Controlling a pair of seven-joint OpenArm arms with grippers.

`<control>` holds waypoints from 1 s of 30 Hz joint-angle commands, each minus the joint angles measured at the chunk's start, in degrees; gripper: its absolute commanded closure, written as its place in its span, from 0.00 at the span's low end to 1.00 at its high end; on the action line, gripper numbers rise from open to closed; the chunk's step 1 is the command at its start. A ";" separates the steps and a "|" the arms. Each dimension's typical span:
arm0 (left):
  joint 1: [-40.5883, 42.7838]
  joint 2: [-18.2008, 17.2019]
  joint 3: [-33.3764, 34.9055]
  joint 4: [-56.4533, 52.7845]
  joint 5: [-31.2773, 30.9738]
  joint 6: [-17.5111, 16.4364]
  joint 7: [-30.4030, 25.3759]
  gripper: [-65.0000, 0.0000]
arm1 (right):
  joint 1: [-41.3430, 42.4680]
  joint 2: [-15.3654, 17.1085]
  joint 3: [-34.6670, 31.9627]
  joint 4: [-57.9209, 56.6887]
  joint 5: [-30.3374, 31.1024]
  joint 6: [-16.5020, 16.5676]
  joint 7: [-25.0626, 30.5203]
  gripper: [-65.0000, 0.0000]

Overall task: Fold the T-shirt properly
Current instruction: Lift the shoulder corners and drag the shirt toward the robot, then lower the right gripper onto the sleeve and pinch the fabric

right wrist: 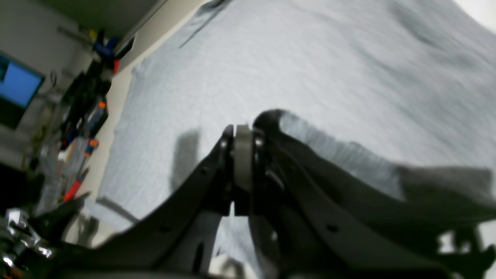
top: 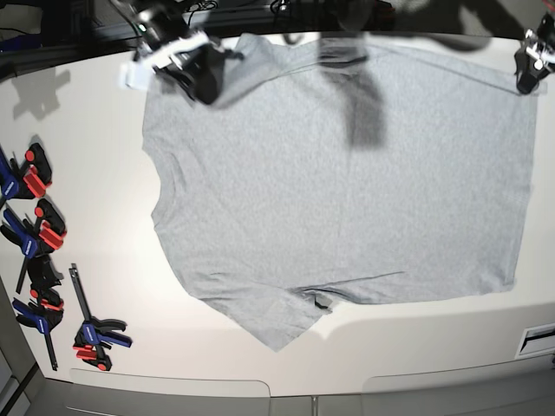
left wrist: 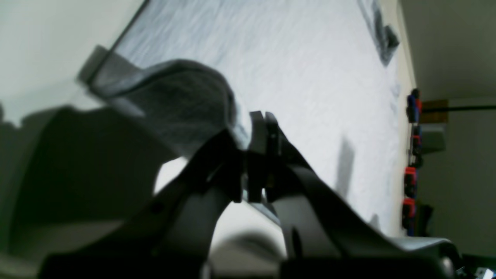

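Observation:
The T-shirt [top: 347, 191] lies spread on the white table [top: 87, 156], plain grey side up, and it fills most of the base view. My right gripper [top: 201, 82] is at its far left corner. In the right wrist view the right gripper [right wrist: 242, 133] is shut on a raised fold of the T-shirt [right wrist: 329, 151]. My left gripper [top: 526, 74] is at the far right corner. In the left wrist view the left gripper [left wrist: 263, 120] is shut on a lifted edge of the T-shirt [left wrist: 182, 97], which curls over one finger.
Several red, blue and black clamps [top: 35, 234] lie along the table's left side; they also show in the left wrist view. A blue screen [right wrist: 17, 83] stands beyond the table. A dark fold [top: 323, 303] sits at the shirt's near edge.

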 commanded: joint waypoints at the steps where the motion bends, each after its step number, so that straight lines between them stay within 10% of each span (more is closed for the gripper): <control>1: -1.07 -1.11 0.35 0.74 0.15 -0.39 -1.62 1.00 | 1.18 0.00 -1.42 0.72 -1.18 -0.15 2.03 1.00; 9: -8.41 -1.16 7.61 0.74 11.08 0.07 -8.50 1.00 | 12.90 0.00 -9.53 -6.71 -16.24 -4.39 4.87 1.00; 20: -9.18 -5.38 7.45 0.76 20.96 7.74 -17.29 1.00 | 20.94 0.13 -7.78 -13.03 -18.10 -10.60 7.13 1.00; 30: -9.99 -5.95 7.45 0.76 24.90 8.07 -19.17 1.00 | 21.20 0.13 -7.52 -13.03 -21.35 -15.28 9.20 1.00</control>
